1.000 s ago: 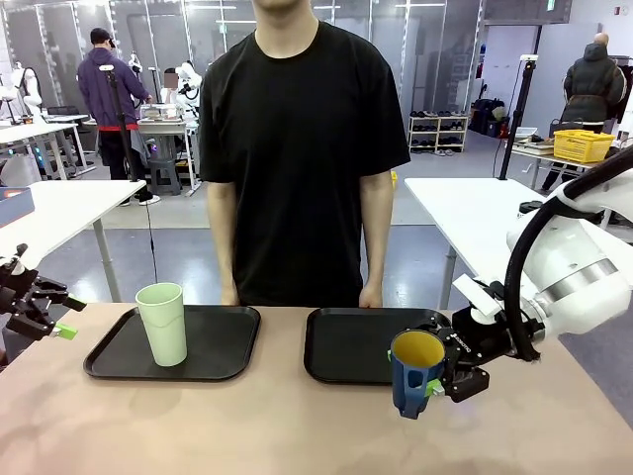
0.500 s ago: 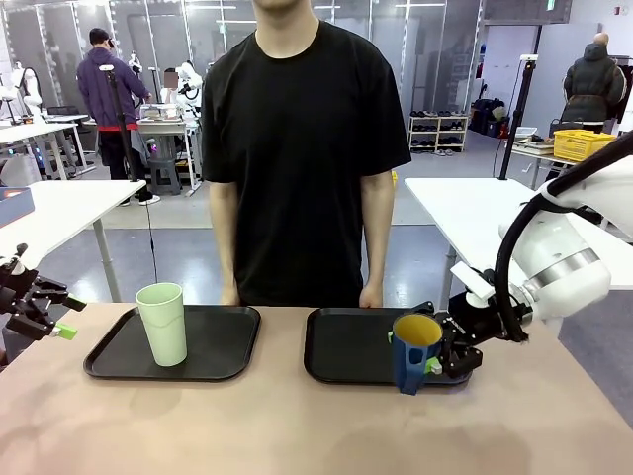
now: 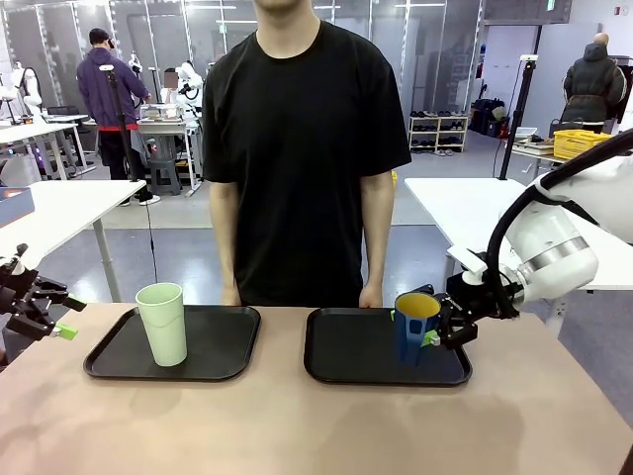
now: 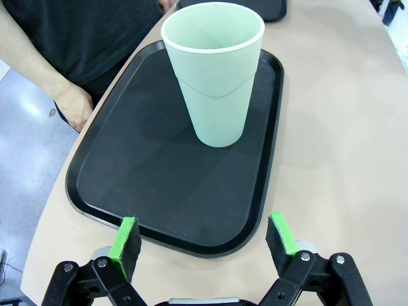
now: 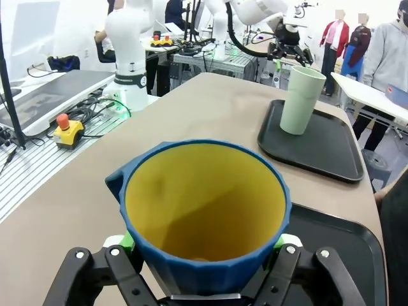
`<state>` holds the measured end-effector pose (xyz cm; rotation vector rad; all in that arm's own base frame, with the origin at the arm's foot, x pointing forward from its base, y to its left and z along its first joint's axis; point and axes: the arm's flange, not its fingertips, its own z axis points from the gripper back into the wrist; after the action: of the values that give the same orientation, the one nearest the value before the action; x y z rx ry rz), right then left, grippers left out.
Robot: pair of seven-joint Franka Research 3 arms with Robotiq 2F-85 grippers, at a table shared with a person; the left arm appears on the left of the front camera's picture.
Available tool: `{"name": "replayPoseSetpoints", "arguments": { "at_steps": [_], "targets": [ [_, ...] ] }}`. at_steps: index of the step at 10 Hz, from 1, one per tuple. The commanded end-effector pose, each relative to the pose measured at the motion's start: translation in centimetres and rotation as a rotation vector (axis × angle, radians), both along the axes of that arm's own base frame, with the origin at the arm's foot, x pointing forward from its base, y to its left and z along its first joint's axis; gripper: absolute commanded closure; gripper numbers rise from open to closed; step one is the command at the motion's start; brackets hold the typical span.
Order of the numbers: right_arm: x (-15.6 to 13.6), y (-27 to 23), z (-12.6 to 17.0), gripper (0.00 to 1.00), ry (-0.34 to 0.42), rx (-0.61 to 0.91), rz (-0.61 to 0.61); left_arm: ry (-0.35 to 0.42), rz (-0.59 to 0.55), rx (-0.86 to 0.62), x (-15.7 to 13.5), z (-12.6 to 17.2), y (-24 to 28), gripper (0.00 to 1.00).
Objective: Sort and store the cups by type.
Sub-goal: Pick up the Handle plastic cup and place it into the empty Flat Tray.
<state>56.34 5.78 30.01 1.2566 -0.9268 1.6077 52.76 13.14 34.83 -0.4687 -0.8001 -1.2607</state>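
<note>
Two cups, one per tray. I've got the mug (image 3: 416,327) clamped upright in the right gripper (image 3: 432,337), rim up, over the right tray (image 3: 346,368) near its right edge; I can't tell if its base is touching. Next move looks like further in toward the tray's middle and down, then release. Tumbler (image 3: 162,323) stands upright on the left tray (image 3: 223,346); left gripper (image 4: 204,239) is open, at that tray's edge, holding nothing.

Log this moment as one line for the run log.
right gripper: shut on blue mug, over right tray | left gripper: open, idle | green tumbler: upright on left tray
</note>
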Motion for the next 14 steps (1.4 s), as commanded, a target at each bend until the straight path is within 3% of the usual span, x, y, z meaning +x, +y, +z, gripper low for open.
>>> {"name": "replayPoseSetpoints", "arguments": {
  "at_steps": [1,6,14],
  "targets": [
    [1.8,0.4,0.1,0.21,0.037,-0.004,-0.02,-0.023,-0.014,-0.021,0.3,0.0,0.2,0.0],
    [5.1,1.2,-1.3,0.21,0.013,-0.011,-0.063,-0.023,-0.014,-0.021,0.3,0.0,0.2,0.0],
    [8.3,2.4,-4.4,0.21,0.068,-0.049,-0.105,-0.023,-0.014,-0.021,0.3,0.0,0.2,0.0]
  ]
}}
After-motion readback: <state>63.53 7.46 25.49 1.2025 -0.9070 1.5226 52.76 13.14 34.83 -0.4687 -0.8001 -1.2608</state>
